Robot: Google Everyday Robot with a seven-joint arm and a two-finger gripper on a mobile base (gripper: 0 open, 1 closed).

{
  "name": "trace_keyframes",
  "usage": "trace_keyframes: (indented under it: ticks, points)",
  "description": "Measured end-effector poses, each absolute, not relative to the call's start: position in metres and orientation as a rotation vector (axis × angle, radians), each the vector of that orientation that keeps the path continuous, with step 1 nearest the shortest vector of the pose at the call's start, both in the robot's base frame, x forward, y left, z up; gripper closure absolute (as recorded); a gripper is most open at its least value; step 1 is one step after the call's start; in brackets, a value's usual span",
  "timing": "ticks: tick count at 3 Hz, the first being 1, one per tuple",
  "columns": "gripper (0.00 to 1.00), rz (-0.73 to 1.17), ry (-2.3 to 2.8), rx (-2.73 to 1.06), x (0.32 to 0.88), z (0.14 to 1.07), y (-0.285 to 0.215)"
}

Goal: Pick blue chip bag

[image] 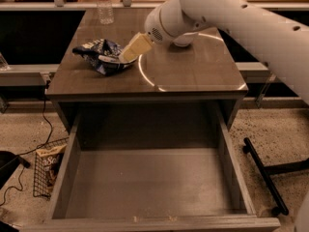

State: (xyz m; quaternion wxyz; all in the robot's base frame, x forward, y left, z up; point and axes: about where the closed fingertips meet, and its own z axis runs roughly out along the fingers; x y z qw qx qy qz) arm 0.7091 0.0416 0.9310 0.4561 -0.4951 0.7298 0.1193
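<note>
Nearest the camera, well below the claw (125, 56), an open drawer (149, 185) juts out from under the tabletop (193, 71); its grey floor shows nothing inside. On the floor below and to the left of the claw stands a wire basket (39, 180) with a tan snack bag (49, 161) in it. Below and to the right of the claw, a black bar (263, 173) lies on the speckled floor.

The claw, cream-coloured, hangs low over the left half of the tabletop, slanting down and to the left. Its tip meets the right edge of the blue chip bag (96, 56); whether it is open or closed, or already gripping the bag, cannot be told. The bag lies crumpled on the tabletop just to the left of the claw, dark blue with white patches, near the left edge of the surface. A thin bright arc of reflected light (143, 76) curves over the tabletop just right of the claw.

Behind and to the right of the claw, the white arm (231, 13) runs from a rounded wrist away to the right. Farther back, beyond and slightly left of the claw, a clear water bottle (103, 6) stands upright at the far edge of the tabletop.
</note>
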Motion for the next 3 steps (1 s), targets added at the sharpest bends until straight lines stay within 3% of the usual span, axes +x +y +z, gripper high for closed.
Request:
trace_keyframes:
  ticks: [3]
  points:
    - [0.0, 0.366, 1.82, -1.22, 0.733, 0.887, 0.08]
